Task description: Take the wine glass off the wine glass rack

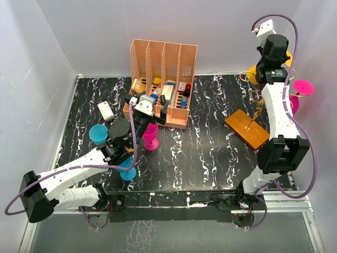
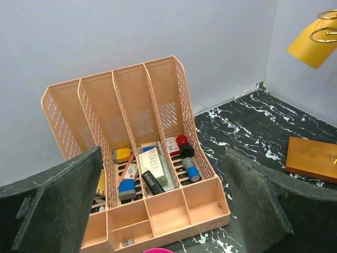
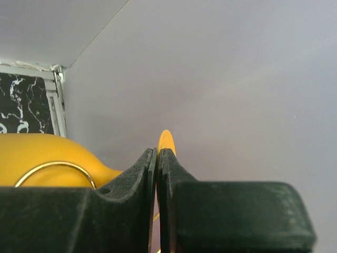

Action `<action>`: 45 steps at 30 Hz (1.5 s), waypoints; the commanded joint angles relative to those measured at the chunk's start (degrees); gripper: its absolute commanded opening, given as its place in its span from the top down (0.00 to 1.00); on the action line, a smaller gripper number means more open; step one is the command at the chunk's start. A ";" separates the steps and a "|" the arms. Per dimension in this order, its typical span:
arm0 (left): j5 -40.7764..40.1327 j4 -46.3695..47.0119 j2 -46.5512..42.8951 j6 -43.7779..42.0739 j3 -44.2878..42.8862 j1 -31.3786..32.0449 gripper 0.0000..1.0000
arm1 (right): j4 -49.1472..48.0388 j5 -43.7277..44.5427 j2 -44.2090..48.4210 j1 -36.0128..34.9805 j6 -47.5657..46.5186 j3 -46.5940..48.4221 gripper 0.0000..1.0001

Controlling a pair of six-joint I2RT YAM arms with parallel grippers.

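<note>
The wine glass rack is a gold wire (image 1: 257,108) stand on a wooden base (image 1: 247,129) at the right of the table. A yellow wine glass (image 1: 253,71) hangs on it, largely hidden by my right arm. My right gripper (image 1: 279,55) is shut on the thin yellow foot (image 3: 167,140) of that glass. The glass's bowl (image 3: 42,153) lies left of the fingers, inside a gold wire loop (image 3: 52,167). My left gripper (image 1: 146,120) stands open over a pink glass (image 1: 151,137) on the table, holding nothing. In the left wrist view the yellow wine glass (image 2: 311,45) hangs at top right.
A peach slotted organizer (image 1: 181,122) full of small items stands at the back centre, just beyond my left gripper (image 2: 163,153). Two teal glasses (image 1: 98,134) (image 1: 127,172) stand beside the left arm. Another pink glass (image 1: 303,87) hangs on the rack's right side near the wall.
</note>
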State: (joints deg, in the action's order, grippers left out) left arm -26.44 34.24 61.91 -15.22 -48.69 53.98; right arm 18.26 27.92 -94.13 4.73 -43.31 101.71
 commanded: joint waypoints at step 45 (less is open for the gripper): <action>-5.90 -15.72 -6.91 23.30 -5.87 -3.44 0.03 | -41.29 -52.34 40.09 -5.78 81.85 -50.30 0.92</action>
State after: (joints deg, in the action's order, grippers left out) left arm -29.26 28.25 61.87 -4.89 -49.60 50.74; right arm -21.37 -25.87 -56.93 1.15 44.49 50.39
